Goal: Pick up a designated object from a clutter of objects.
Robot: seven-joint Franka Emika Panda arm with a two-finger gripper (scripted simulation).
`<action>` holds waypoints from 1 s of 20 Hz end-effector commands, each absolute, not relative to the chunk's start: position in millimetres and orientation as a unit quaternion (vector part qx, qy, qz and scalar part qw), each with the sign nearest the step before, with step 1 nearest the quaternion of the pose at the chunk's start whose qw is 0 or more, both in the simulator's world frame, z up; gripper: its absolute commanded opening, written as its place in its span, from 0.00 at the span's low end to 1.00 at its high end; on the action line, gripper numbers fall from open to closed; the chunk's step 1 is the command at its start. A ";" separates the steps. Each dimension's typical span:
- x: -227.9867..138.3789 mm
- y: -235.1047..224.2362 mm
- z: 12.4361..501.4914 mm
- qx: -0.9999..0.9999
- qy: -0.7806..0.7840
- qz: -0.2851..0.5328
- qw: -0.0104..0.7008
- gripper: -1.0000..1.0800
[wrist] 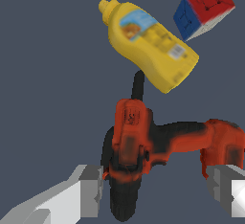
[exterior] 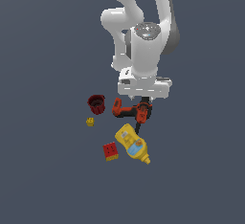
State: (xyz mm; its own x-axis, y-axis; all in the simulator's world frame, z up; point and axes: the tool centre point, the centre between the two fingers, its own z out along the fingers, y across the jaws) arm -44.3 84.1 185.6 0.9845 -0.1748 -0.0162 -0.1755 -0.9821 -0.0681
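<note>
The red-orange and black power drill [exterior: 129, 111] lies on its side among the clutter, and fills the wrist view [wrist: 143, 141]. My gripper [exterior: 143, 102] hangs straight above the drill's body. In the wrist view my gripper [wrist: 158, 189] is open, with one grey fingertip [wrist: 91, 189] on each side of the drill, apart from it. The yellow mustard bottle [exterior: 132, 144] lies just beyond the drill and also shows in the wrist view [wrist: 148, 43]. A thin black piece [wrist: 138, 86] sticks out from the drill toward the bottle.
A dark red cup [exterior: 96, 103] stands on the exterior view's left of the drill. A tiny yellow block [exterior: 90, 121] sits below it. A red block [exterior: 111, 151] lies beside the bottle and shows red, blue and white faces in the wrist view [wrist: 206, 7].
</note>
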 end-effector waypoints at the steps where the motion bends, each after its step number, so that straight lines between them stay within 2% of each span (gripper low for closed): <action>1: -58.8 94.5 163.9 -0.994 0.105 0.007 0.036 0.81; 11: -108.2 117.8 108.2 -0.987 0.153 0.013 0.036 0.81; 20: -124.3 122.7 94.0 -0.985 0.167 0.014 0.035 0.81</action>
